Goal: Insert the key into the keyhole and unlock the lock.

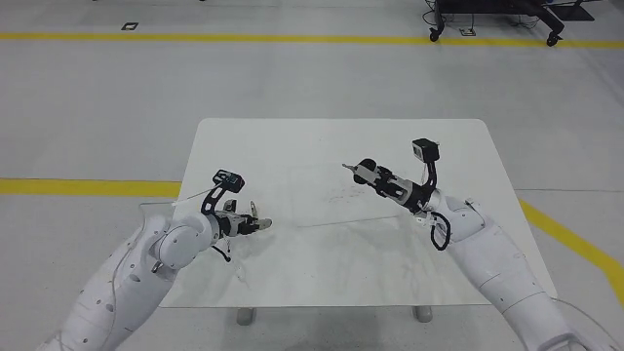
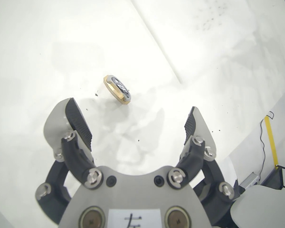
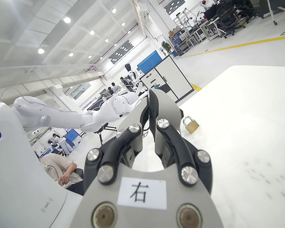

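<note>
**Lock waits under the open left gripper, key aloft on the right**

The lock (image 2: pixel 117 90), brass with a steel shackle, sits on the white table (image 2: pixel 61 24), apart from everything. The left gripper (image 2: pixel 133 110) hovers just over it, spread wide and empty. The right gripper (image 3: pixel 152 93) is well off to the side and clear of the table, pressed closed. A thin metal tip juts past its fingers, the key (image 1: pixel 345 166) by the look of it. The step in hand seems to be seizing the lock. The pads should close on the broad brass faces, squarely, leaving the keyhole end bare and turned toward the key and the shackle free to spring
</note>
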